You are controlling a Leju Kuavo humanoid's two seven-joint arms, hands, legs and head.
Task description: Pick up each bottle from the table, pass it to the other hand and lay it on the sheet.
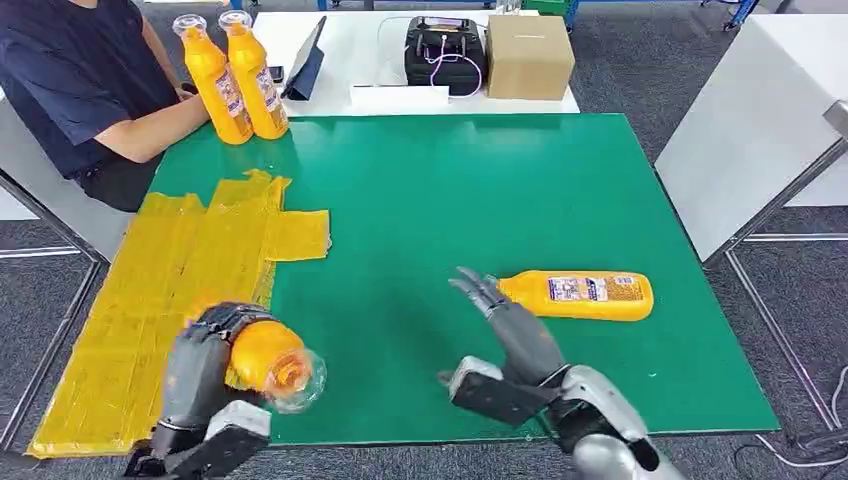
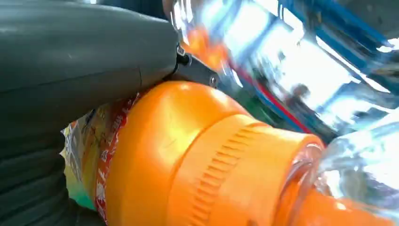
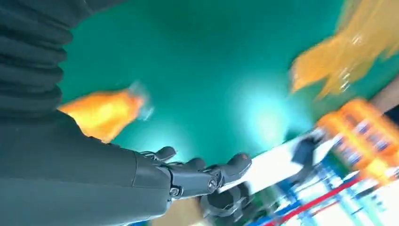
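Note:
My left hand (image 1: 205,362) grips an orange bottle (image 1: 268,364) with a clear cap, held over the near edge of the yellow sheet (image 1: 160,290). Up close, the left wrist view shows that bottle's orange shoulder (image 2: 197,155) against my thumb (image 2: 84,52). My right hand (image 1: 510,325) hovers open over the green table (image 1: 450,190), fingers spread and empty (image 3: 202,172). Just right of its fingertips a second orange bottle (image 1: 580,295) lies on its side. Two more orange bottles (image 1: 238,80) stand upright at the far left corner.
A person in a dark shirt (image 1: 70,80) sits at the far left, forearm by the standing bottles. Behind the green table a white table (image 1: 390,60) carries a tablet, a black case (image 1: 445,52) and a cardboard box (image 1: 530,55). A white table (image 1: 760,120) stands to the right.

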